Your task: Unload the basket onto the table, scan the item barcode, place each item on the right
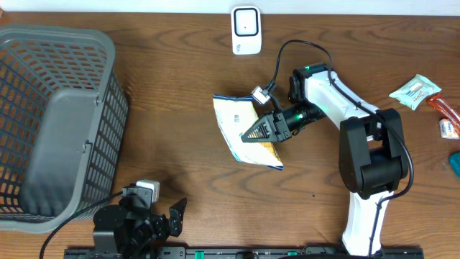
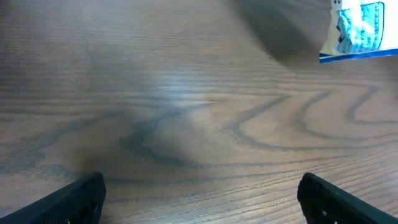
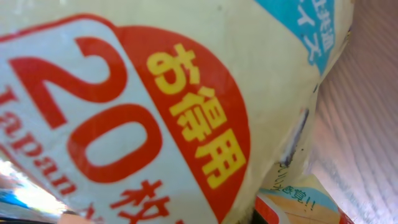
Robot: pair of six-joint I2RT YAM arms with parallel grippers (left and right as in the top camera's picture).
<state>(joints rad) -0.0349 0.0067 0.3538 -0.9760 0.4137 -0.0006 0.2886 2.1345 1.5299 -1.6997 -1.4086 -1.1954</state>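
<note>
Now the right end effector (image 1: 262, 131) is clenched on a flat, glossy printed packet (image 1: 236, 119), held over the wood-grain desk (image 1: 180, 86). This looks like the presenting step. The white, rounded scanner (image 1: 246, 30) stands farther out than that end effector, well apart, so next the packet's barcode face must turn toward it. The left end effector (image 2: 200, 183) sits released.

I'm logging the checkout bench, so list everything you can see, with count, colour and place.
table: one, brown wood, under everything
basket: one, grey, left
scanner: one, white, far centre
packet: one, white-blue-yellow, centre, gripped
sachet: one, green-white, right edge
wrapper: maybe two, orange-white, right edge
teal item: one, right edge, cut off
left pincer: one, black, near edge, open, empty
right pincer: one, black, centre, shut on packet
</note>
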